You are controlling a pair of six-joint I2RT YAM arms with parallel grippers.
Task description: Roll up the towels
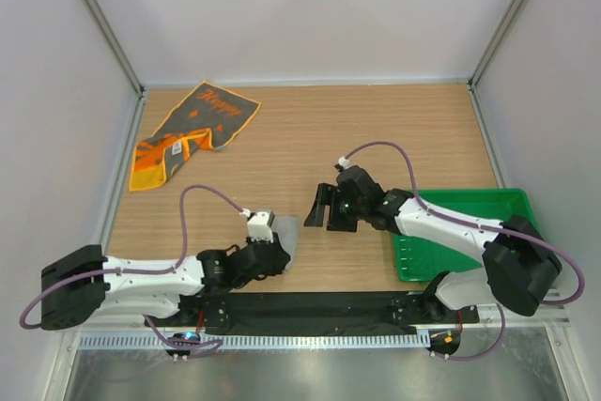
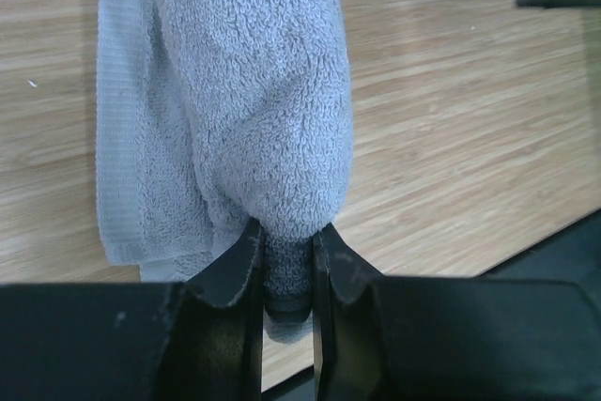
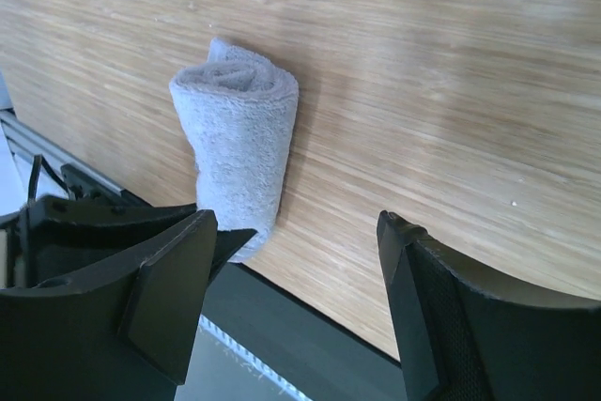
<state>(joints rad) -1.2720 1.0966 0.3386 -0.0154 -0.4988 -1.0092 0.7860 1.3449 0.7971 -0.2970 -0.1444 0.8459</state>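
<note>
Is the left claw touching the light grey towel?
Touching. Left wrist view: the left claw pinches an end of the light grey towel between its fingers.

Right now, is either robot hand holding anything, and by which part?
The left gripper pinches the rolled grey towel by the end nearest the arms' bases. The right gripper is open and holds nothing.

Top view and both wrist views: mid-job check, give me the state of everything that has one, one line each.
light grey towel: rolled up, lying on the table, one end pinched.
dark grey and orange towel: unrolled, spread loosely at the far left, one part folded over.
left claw: shut on the light grey towel's end.
right claw: open, holding nothing, apart from the roll.
green tray: flat on the table, partly hidden by the right arm.
</note>
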